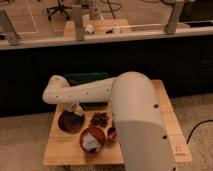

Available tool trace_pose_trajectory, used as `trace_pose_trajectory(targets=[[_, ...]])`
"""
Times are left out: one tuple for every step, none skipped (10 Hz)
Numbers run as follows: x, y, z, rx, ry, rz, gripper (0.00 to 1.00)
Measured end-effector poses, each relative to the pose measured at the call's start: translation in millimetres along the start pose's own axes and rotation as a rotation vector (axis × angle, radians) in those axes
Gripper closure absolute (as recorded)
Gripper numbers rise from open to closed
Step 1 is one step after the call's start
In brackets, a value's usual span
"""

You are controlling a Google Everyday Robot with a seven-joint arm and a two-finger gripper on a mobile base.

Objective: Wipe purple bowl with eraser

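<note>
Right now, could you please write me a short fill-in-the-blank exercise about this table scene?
1. The gripper is over the ___.
2. The orange-red bowl holds a ___ lump.
3. Both bowls stand on a ___ table.
Missing words: purple bowl; white; wooden.
</note>
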Motion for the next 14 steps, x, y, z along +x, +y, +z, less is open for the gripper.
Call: trace_pose_trajectory(targets=[[-1, -6, -2, 0.008, -0.001, -0.003, 0.68], [-7, -15, -5, 0.019, -0.006, -0.01, 0.68], [-13, -21, -8, 0.027, -0.011, -0.02, 0.68], [-20, -29, -12, 0.041, -0.02, -0.033, 0.68], [-23, -31, -14, 0.047, -0.027, -0.039, 0.68], [-27, -33, -18, 0.057, -0.033, -0.046, 0.68], [-31, -34, -22, 0.067, -0.038, -0.054, 0.68], [-35, -35, -29, 0.084, -0.045, -0.062, 0.68], [-39, -33, -37, 0.103, -0.054, -0.072, 0.68], [-42, -30, -41, 0.109, -0.057, -0.078, 0.68], [-47, -27, -43, 0.111, -0.064, -0.085, 0.68], [-52, -21, -42, 0.107, -0.071, -0.091, 0.68], [-54, -15, -40, 0.1, -0.075, -0.094, 0.68], [-55, -11, -37, 0.095, -0.078, -0.095, 0.68]])
